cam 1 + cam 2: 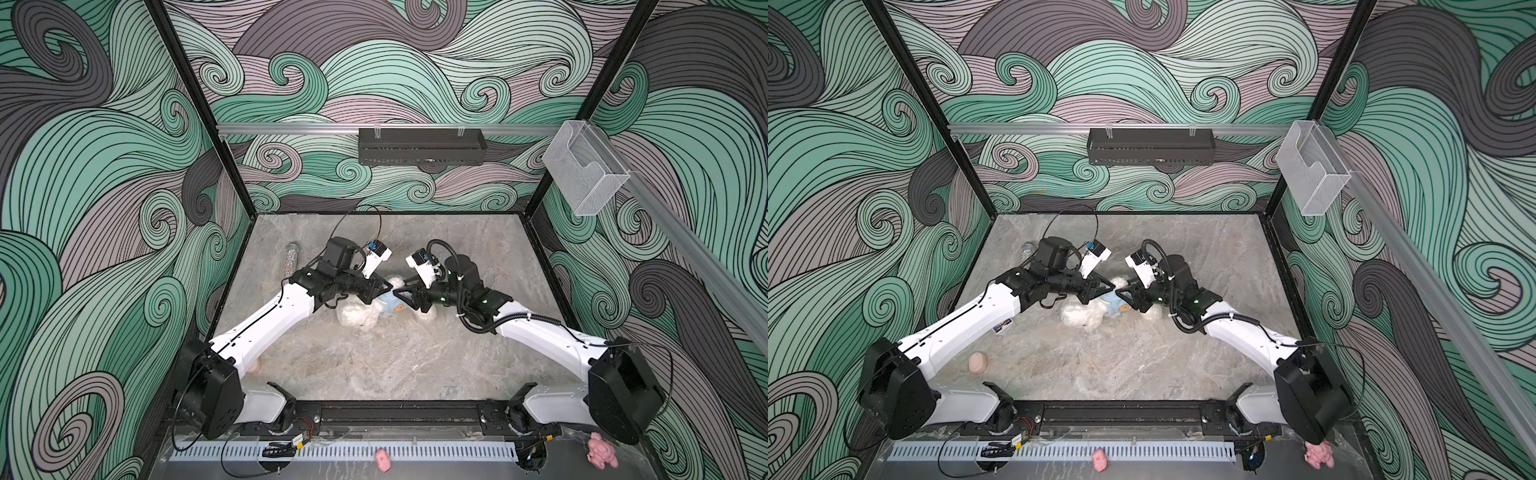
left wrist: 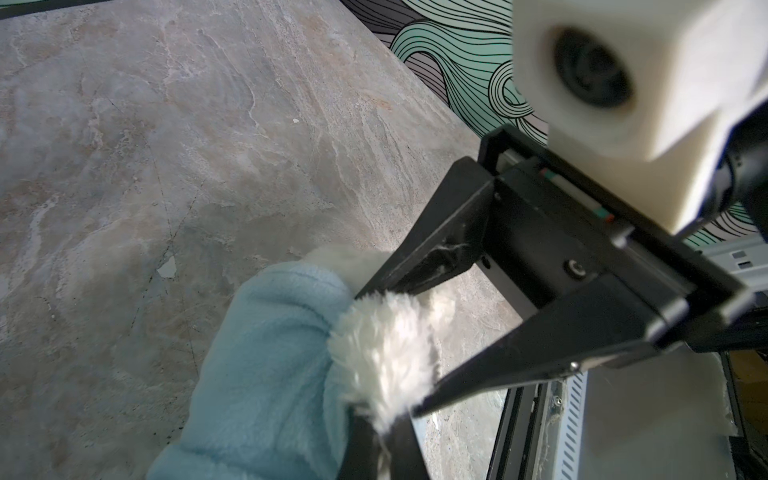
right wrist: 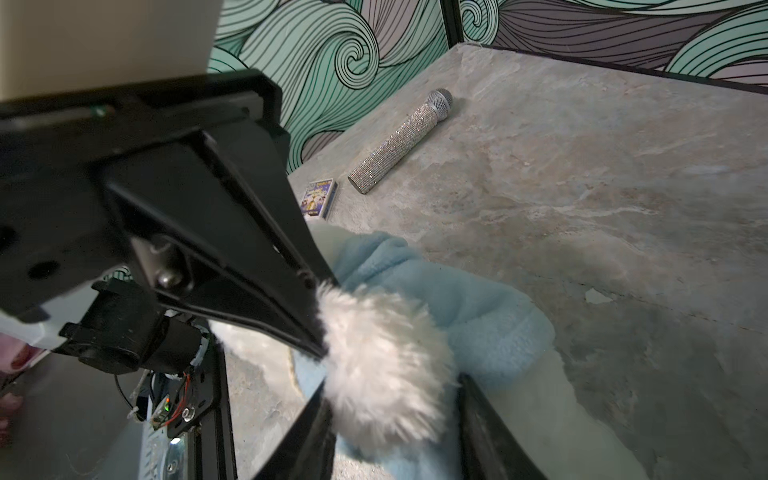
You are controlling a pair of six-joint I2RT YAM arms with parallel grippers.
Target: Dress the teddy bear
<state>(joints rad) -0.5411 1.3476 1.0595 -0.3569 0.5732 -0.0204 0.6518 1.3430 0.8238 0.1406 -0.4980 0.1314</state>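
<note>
The white fluffy teddy bear [image 1: 357, 316] [image 1: 1079, 318] lies mid-table in both top views, partly under my wrists. A light blue fleece garment [image 1: 390, 303] [image 2: 270, 353] [image 3: 478, 316] covers part of it. A white furry paw [image 2: 382, 345] [image 3: 382, 353] sticks out of a blue sleeve. My left gripper [image 1: 390, 286] [image 2: 384, 419] is shut, pinching the fur at the paw's tip. From the opposite side, my right gripper [image 1: 398, 291] [image 3: 392, 380] stands open with the paw between its fingers, fur brushing both. The bear's face is hidden.
A glittery microphone [image 3: 401, 139] [image 1: 291, 259] and a small printed box [image 3: 319, 197] [image 1: 1001, 328] lie at the left. A peach round object [image 1: 978, 362] sits near the left arm. Two pink plush toys [image 1: 383, 459] [image 1: 600, 453] lie beyond the front rail.
</note>
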